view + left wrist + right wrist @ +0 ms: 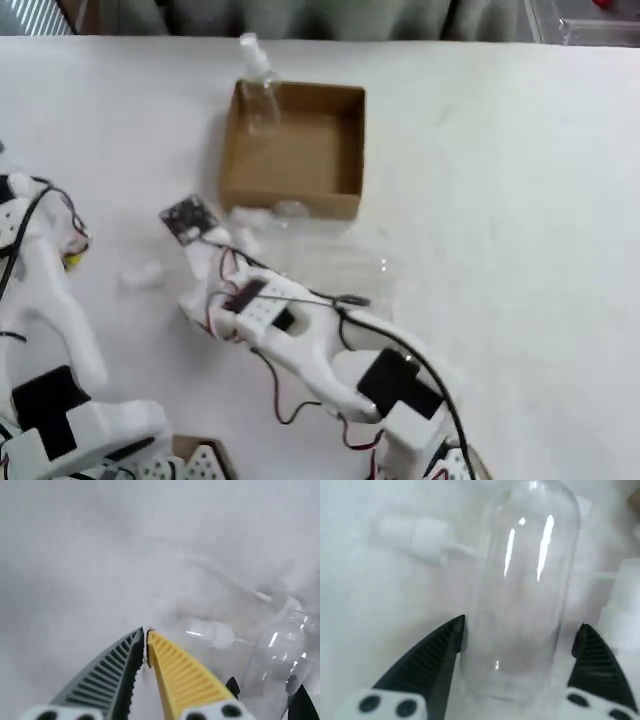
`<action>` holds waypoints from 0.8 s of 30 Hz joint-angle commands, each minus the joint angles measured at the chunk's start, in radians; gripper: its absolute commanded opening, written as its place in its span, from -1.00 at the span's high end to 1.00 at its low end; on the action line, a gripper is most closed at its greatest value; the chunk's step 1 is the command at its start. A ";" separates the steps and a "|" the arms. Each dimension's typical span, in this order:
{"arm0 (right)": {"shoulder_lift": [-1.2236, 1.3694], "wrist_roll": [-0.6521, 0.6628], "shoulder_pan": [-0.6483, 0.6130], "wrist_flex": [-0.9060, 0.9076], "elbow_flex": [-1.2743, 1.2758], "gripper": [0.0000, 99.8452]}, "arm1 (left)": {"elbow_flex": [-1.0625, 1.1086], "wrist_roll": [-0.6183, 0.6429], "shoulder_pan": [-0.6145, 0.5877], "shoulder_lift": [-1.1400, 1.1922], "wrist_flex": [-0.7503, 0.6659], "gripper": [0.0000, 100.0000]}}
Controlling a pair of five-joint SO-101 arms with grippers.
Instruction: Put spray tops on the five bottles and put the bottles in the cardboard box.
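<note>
Right gripper [521,625] jaws spread, straddling clear bottle [525,570] lying mid-frame; white spray top [415,534] beside bottle on white table [360,605].

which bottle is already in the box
The upright bottle at the cardboard box's far left corner, spray top on. The other clear bottles lie on the table in front of the box.

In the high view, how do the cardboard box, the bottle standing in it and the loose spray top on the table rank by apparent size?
1. the cardboard box, by far the largest.
2. the bottle, standing in the box's far corner.
3. the spray top on the table, clearly smallest.
</note>
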 commanded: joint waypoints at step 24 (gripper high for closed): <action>-0.572 0.348 0.352 0.476 -0.057 0.34 | 0.166 0.012 0.249 -0.269 -0.084 0.94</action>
